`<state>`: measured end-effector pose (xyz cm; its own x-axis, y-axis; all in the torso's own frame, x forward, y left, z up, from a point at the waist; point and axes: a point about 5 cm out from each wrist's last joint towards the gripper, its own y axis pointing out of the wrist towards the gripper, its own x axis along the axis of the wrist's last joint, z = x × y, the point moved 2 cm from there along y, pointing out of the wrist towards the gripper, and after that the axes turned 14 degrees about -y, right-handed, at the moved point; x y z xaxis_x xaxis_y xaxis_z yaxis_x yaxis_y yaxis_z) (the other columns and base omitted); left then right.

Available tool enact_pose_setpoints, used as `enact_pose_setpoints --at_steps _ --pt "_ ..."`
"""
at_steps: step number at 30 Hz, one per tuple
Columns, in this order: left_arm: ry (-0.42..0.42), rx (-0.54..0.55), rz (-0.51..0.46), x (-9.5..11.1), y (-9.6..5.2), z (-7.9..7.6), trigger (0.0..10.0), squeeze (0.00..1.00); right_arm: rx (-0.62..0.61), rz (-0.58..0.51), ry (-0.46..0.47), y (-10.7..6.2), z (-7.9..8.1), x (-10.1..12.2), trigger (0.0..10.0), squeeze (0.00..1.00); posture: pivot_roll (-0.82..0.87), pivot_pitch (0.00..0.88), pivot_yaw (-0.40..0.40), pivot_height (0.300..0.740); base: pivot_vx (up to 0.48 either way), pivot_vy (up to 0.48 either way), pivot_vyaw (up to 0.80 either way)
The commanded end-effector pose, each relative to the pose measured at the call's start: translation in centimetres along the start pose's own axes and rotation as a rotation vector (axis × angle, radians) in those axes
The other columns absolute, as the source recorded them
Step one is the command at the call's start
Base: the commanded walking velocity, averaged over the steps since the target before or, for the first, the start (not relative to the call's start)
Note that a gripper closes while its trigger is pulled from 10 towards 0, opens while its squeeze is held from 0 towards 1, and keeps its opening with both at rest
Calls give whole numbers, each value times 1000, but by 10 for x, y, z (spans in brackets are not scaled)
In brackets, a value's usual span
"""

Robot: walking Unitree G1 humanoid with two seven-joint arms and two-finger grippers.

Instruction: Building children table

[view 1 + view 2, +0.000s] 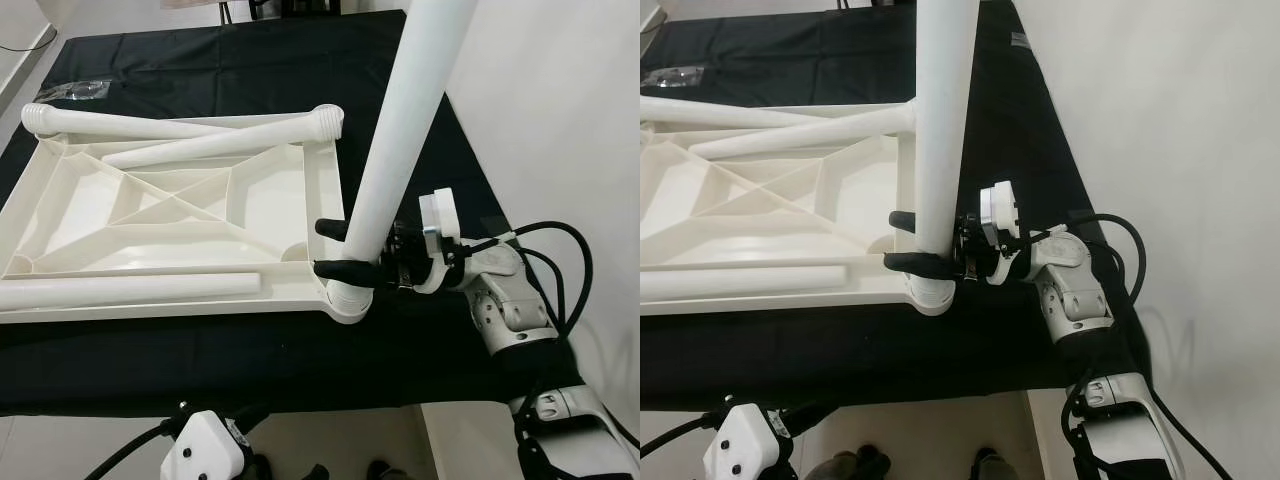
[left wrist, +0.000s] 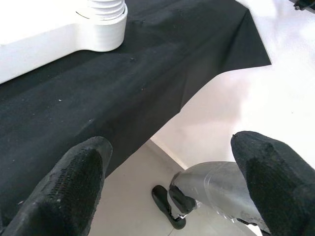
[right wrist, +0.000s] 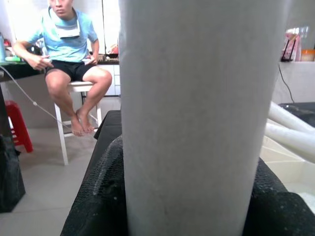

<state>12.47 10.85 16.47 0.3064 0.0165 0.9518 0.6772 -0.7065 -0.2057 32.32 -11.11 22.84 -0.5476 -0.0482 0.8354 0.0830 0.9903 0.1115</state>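
Note:
A white plastic tabletop lies upside down on a black cloth. One white table leg stands upright in the near right corner socket. My right gripper is shut on that leg just above the socket, a black finger on each side. In the right wrist view the leg stands close between the fingers. Three loose legs lie on the tabletop: two crossing at the far side and one along the near edge. My left gripper hangs open just past the table's front edge.
The black cloth covers a low surface that ends at a white wall on the right. A clear plastic bag lies at the far left. A person sits on a stool beyond the table. A red stool stands beside them.

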Motion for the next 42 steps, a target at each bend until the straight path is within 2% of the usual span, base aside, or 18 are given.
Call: enact_pose_setpoints --at_steps 1,5,11,20,24,29,36,42 --pt "-2 -9 33 -3 -2 0 10000 0 27 185 117 -16 24 -38 10000 0 141 323 42 740 0 0 0" --pt "2 -9 33 -3 -1 1 10000 0 35 188 114 -17 27 -38 10000 0 146 324 44 740 0 0 0" --pt "9 -6 30 -2 -1 3 10000 0 -32 185 119 -18 25 -41 10000 0 148 324 44 740 0 0 0" --pt "12 -10 27 -2 0 3 10000 0 93 265 74 -21 42 -50 10000 0 145 327 43 740 0 0 0" --pt "12 -10 26 -1 1 3 10000 0 157 311 58 -25 43 -53 10000 0 146 329 41 740 0 0 0" --pt "13 -10 24 -1 2 3 10000 0 163 322 58 -25 40 -54 10000 0 147 328 39 740 0 0 0" --pt "15 -9 22 -1 2 3 10000 0 49 322 118 -21 25 -56 10000 0 146 332 36 740 0 0 0" --pt "15 -8 22 -1 1 3 10000 0 -76 420 184 -26 18 -74 10000 0 147 335 37 740 0 0 0"
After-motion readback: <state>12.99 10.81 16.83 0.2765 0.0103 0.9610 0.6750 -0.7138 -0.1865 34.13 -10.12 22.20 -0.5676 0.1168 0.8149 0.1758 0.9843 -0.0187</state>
